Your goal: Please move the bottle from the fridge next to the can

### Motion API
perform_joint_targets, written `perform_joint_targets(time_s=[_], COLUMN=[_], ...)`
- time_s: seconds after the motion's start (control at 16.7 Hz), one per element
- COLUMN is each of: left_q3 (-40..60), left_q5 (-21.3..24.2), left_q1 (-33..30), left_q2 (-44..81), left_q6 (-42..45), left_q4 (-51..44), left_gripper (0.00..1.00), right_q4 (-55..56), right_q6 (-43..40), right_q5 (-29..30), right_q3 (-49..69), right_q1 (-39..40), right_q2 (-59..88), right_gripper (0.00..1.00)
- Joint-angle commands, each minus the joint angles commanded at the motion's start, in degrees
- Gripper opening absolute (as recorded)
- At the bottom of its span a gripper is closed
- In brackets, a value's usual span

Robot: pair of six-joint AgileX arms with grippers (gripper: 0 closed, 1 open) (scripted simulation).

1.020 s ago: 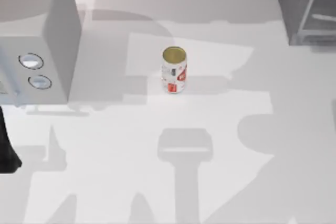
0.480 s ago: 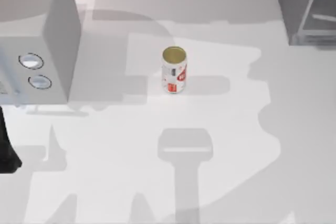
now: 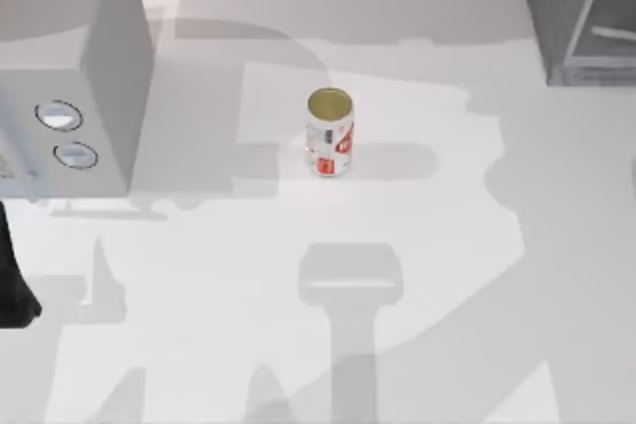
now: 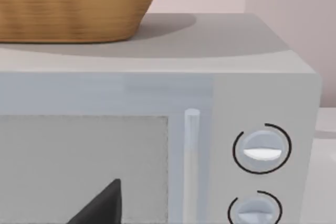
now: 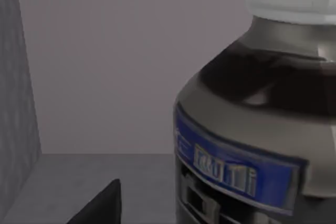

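One centred grasp on the white-capped, blue-labelled bottle is advised; right gripper width cannot be told.

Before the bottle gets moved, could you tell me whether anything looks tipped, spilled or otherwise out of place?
Nothing stands out. The can stands upright in the middle of the table, with no spill around it. The bottle looks upright, its white cap on, close before the right wrist camera. A basket sits squarely on the knobbed box.

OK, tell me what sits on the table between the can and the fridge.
Nothing: in the top view the table between the can and the fridge at the far right corner is bare, crossed by shadows alone.
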Motion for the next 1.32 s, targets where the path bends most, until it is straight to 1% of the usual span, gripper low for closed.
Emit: perform_joint_targets(time_s=[0.18,0.42,1.2,1.26,1.32], left_q3=[0.0,0.0,0.0,0.0,0.0], left_q5=[0.0,0.0,0.0,0.0,0.0], left_q1=[0.0,0.0,0.0,0.0,0.0], left_q2=[0.0,0.0,0.0,0.0,0.0], left_q6=[0.0,0.0,0.0,0.0,0.0], left_q4=[0.0,0.0,0.0,0.0,0.0], left_gripper=[1.00,1.00,1.00,1.00,1.00], right_q4=[-2.2,-2.4,-2.4,-2.4,-2.4], right_q6=[0.0,0.0,0.0,0.0,0.0], right_q5=[0.4,0.4,0.4,0.4,0.4], right_q3=[4.5,4.9,4.9,4.9,4.9], right_q1=[0.4,0.4,0.4,0.4,0.4], right_q2=[2.3,2.6,2.6,2.6,2.6], right_gripper=[1.00,1.00,0.02,0.00,0.00])
